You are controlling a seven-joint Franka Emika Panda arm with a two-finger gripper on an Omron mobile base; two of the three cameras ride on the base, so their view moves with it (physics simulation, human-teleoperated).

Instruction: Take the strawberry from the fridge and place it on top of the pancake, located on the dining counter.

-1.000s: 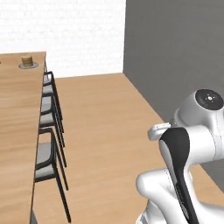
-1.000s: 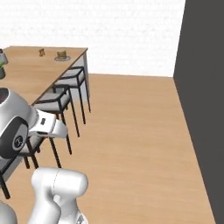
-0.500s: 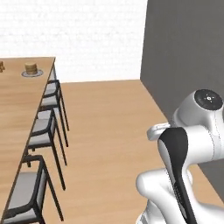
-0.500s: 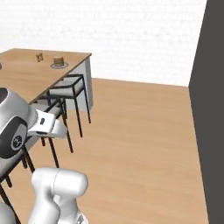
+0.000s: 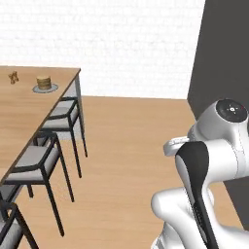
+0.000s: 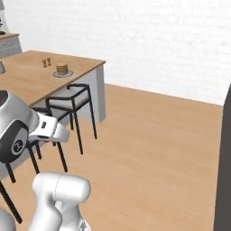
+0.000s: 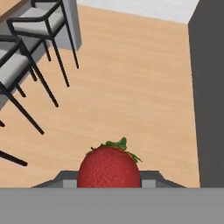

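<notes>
Hand view: the strawberry [image 7: 109,168] sits red and leafy-capped right at the gripper [image 7: 109,183], which is clenched on it above bare wood floor [image 7: 131,83].
Change since a second ago: both base views have swung; the dining counter [image 5: 24,109] now takes less of the left base view and the grey fridge [image 5: 226,63] side fills less of its right edge. That is the base turning, not the things moving.
Meaning for the task: my reading is that pickup is done and the carry toward the counter is under way; placing is not yet begun.
Pancake: the pancake [image 5: 44,82] stack on its plate stands near the counter's far corner, well apart from the arm, with a small brown item [image 5: 14,77] beside it.
Edges: stools [image 5: 36,160] line the counter's near side, legs jutting into the floor.
Open room: a wide floor lane runs between stools and fridge toward the white wall [image 6: 149,40].
</notes>
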